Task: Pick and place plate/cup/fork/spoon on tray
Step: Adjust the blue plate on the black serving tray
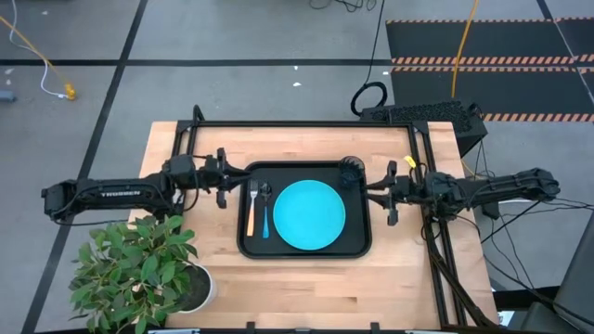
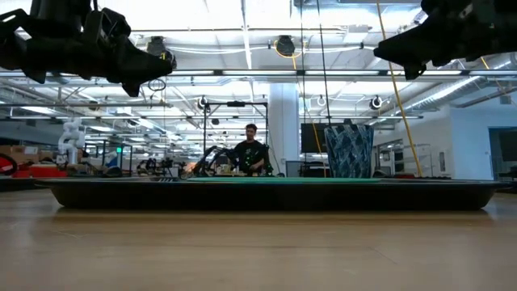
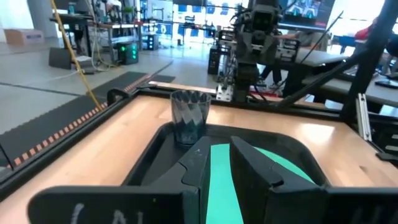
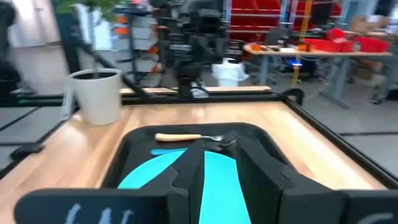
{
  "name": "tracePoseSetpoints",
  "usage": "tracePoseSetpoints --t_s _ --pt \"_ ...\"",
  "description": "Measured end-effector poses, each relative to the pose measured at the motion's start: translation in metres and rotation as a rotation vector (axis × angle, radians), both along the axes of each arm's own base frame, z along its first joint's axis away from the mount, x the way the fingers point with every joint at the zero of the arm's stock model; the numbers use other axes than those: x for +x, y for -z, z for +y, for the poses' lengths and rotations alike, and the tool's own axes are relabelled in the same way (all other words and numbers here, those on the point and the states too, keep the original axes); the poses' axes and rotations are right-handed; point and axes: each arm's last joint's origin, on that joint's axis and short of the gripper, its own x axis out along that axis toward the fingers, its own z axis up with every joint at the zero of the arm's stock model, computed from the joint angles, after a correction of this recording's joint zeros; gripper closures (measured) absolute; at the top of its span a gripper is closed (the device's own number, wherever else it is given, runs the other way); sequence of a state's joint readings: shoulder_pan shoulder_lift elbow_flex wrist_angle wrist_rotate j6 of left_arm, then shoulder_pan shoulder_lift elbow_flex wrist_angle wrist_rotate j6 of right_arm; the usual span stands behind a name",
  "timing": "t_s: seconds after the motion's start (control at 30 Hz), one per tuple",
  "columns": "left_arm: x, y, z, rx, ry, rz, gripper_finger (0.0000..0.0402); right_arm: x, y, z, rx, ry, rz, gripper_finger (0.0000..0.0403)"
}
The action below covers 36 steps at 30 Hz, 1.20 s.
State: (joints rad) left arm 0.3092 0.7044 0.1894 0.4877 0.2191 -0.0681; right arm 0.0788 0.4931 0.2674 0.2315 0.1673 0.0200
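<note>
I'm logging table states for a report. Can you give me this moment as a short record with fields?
tray: black, centre of table
plate: on tray, middle
fork: on tray, left of plate
spoon: between fork and plate
cup: upright, tray's far right corner
left claw: open, empty, at tray's left edge
right claw: open, empty, at tray's right edge

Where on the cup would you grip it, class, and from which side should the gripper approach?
Grip the cup across its rim from straight above. It stands upright with its mouth open in the tray's far right corner, so the tray's rim probably hampers a side approach. The right gripper is nearest.
</note>
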Motion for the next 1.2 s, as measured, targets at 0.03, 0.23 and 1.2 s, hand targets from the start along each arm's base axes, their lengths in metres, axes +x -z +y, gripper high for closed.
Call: tracePoseSetpoints --t_s 0.03,0.23,1.2 --pt "0.000 0.000 0.001 -0.004 -0.002 -0.001 0.0339 -0.001 0.000 0.000 -0.005 -0.014 -0.005 0.0316" --pt "-0.002 0.003 0.004 -0.022 0.001 0.031 0.0339 -0.014 0.005 -0.001 -0.013 -0.014 -0.037 0.0316" --pt "-0.002 -0.012 0.004 0.048 0.015 -0.116 0.0339 -0.030 0.014 -0.006 0.068 0.137 -0.187 0.0316"
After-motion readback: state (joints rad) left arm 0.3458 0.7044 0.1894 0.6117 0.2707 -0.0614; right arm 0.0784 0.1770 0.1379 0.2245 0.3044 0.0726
